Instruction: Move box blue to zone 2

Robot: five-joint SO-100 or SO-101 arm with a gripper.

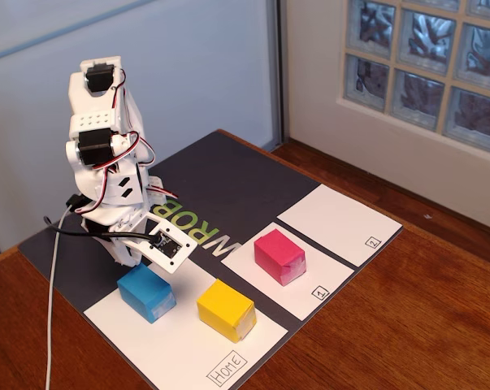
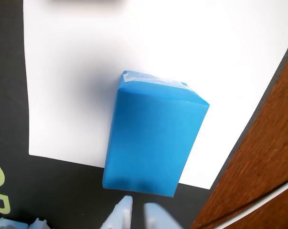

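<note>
White arm folded tightly upright over its base, wrist bent downward in the fixed view; the tool (image 1: 139,258) points down, its fingertips (image 2: 122,214) close together in the wrist view.

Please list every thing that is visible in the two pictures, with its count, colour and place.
blue box: 1, cyan-blue, on Home sheet, under the tool
yellow box: 1, yellow, on Home sheet
pink box: 1, magenta, on sheet 1
Home sheet: 1, white, near mat edge
sheet 1: 1, white, middle
sheet 2: 1, white, far end, bare
mat: 1, dark grey
table: 1, brown wood
arm: 1, white
tool: 1, white, above blue box
</note>
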